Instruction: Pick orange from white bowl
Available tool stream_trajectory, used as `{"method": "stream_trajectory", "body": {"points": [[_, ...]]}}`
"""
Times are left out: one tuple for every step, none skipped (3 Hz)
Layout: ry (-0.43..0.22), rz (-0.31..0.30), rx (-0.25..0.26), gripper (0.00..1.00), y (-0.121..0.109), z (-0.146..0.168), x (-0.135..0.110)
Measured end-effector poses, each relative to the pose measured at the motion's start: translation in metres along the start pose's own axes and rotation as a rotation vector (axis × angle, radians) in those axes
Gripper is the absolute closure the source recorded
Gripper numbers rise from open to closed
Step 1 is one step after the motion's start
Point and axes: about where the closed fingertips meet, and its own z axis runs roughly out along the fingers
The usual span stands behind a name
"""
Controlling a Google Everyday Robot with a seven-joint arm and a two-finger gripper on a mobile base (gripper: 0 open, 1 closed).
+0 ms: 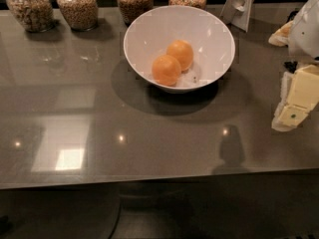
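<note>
**Two oranges in the white bowl, gripper off to the right**

The white bowl [214, 31] stands upright on the glossy grey countertop [149, 148], towards the back and a little right of centre. Two oranges lie inside it, touching each other. The nearer orange [166, 69] sits low on the bowl's floor. The farther orange [180, 54] rests just behind it and slightly to the right. Nothing touches either fruit except the bowl and the other orange.

The gripper [295, 101] is at the right edge of the view, over the right side of the countertop and well apart from the bowl. Its pale yellow parts slant down and to the left. It appears to hold nothing, but from this angle I cannot tell whether it is open or closed. Above it, the white arm [308, 26] runs out of the frame.

A row of glass jars [77, 6] filled with grain stands along the back edge of the countertop. The two on the right are just behind the bowl's rim. A white stand [241, 6] is upright at the back right, near the bowl.
</note>
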Motion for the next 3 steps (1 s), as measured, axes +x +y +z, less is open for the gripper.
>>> {"method": "stream_trajectory", "body": {"points": [[0.0,0.0,0.0,0.0,0.0,0.0,0.0],[-0.039,-0.086,0.082,0.0,-0.01,-0.003,-0.013],[-0.166,-0.305,0.256,0.0,-0.035,-0.012,-0.054]]}}
